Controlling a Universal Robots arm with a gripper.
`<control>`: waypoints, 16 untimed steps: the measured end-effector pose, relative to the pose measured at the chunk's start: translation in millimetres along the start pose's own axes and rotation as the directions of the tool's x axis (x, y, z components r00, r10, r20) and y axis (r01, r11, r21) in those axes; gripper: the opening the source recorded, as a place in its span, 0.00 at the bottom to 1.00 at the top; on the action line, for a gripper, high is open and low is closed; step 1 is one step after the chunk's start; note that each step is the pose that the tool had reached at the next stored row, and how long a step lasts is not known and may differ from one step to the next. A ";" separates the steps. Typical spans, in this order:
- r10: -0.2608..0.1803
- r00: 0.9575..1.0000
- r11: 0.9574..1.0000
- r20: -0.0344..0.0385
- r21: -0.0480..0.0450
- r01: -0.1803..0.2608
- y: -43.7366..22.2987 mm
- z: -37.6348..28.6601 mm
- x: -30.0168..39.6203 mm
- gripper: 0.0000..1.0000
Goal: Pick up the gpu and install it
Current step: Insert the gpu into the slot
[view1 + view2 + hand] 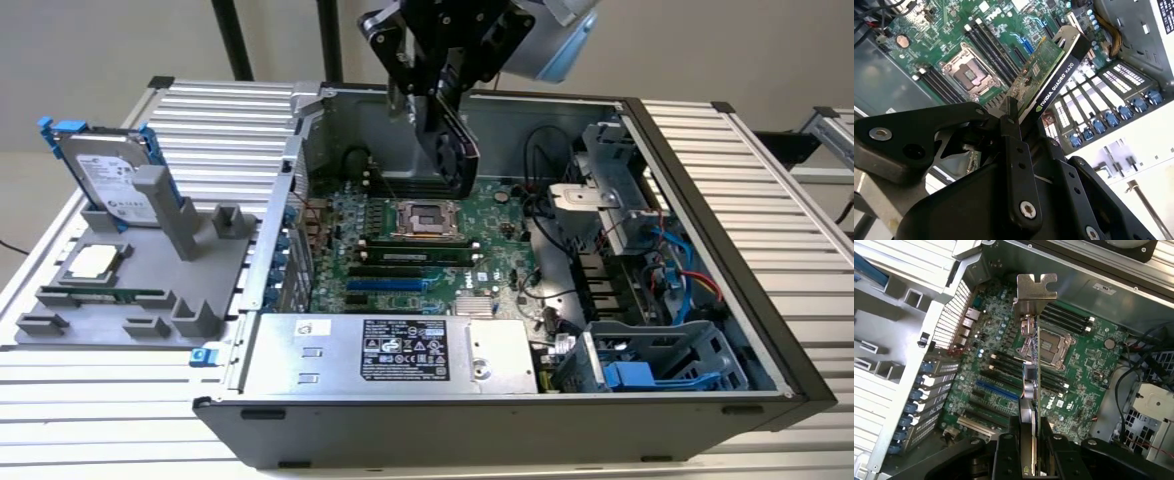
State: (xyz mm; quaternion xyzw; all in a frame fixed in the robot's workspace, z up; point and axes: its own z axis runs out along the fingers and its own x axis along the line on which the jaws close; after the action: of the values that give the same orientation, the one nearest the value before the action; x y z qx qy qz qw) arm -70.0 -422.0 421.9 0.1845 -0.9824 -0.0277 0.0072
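My gripper point(434, 85) is shut on the gpu point(451, 140), a green card with a black cooler, and holds it on edge above the open computer case. It hangs over the rear part of the green motherboard point(414, 240), clear of the board. The first wrist view looks along the gpu point(1031, 365) edge-on, its silver bracket point(1036, 287) at the far end and my gripper point(1029, 440) clamping the near end. In the second wrist view the gpu point(1046, 80) sticks out past the black fingers point(1011, 130) above the motherboard point(979, 45).
Beside the case, on the exterior view's left, a grey fixture point(120, 270) carries a hard drive with blue rails point(114, 175) and a memory stick point(100, 295). Inside the case are a power supply point(400, 350), cables point(641, 260) and a drive cage point(654, 360). Blue slot clips point(1114, 117) line the rear wall.
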 end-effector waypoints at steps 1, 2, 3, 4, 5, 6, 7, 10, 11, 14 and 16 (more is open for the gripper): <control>-0.005 1.000 1.000 0.000 0.000 0.005 -0.1 0.0 -0.3 0.00; -0.011 1.000 1.000 -0.001 0.000 0.011 -0.2 0.0 -0.6 0.00; -0.017 1.000 1.000 -0.001 0.000 0.017 -0.4 0.0 -1.0 0.00; -0.023 1.000 1.000 -0.001 0.000 0.023 -0.5 0.0 -1.4 0.00; -0.030 1.000 1.000 -0.002 0.000 0.030 -0.7 0.0 -1.7 0.00; -0.039 0.999 0.999 -0.002 0.000 0.039 -0.7 0.0 -1.7 0.00; -0.048 0.999 0.999 -0.003 0.000 0.048 -0.7 0.0 -1.8 0.00; -0.080 0.997 0.997 -0.005 0.000 0.080 -0.7 0.0 -1.9 0.00; -0.091 0.996 0.996 -0.005 0.000 0.091 -0.8 -0.1 -1.9 0.00; -0.123 0.992 0.992 -0.007 0.000 0.123 -0.8 0.0 -2.0 0.00; -0.146 0.989 0.989 -0.008 0.000 0.146 -0.8 0.0 -2.1 0.00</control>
State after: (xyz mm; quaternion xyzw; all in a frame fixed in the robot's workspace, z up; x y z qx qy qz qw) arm -67.7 -422.0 421.9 0.2563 -0.9662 -0.0271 0.0092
